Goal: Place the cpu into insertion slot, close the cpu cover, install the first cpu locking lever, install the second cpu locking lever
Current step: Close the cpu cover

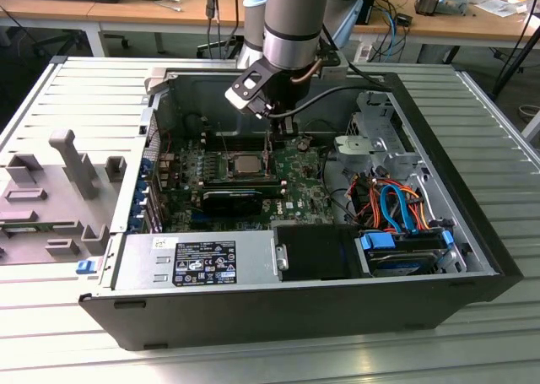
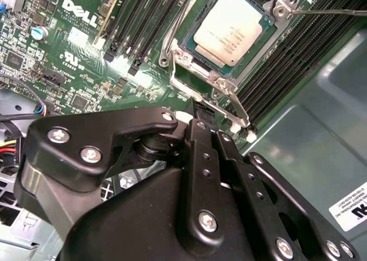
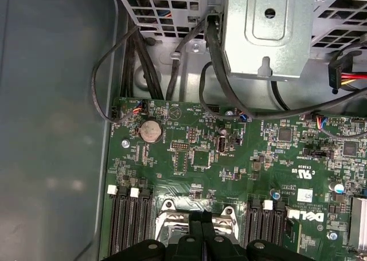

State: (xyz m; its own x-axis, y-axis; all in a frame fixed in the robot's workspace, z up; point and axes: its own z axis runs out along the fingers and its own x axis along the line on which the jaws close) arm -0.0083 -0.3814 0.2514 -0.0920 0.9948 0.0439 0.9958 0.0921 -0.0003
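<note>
The cpu, a flat silver-grey square, lies in the insertion slot of the green motherboard. The silvery cpu cover stands open at the socket's edge, and the chip lies uncovered. A thin wire locking lever runs off from one socket corner. Another lever bends along the opposite side. My gripper reaches down at the socket's edge, fingers together. They pinch no lever.
Long black memory slots flank the socket. A metal drive cage and black cables stand beyond the board. The power supply and blue drive bay fill the case front. A grey fixture sits at the exterior view's left.
</note>
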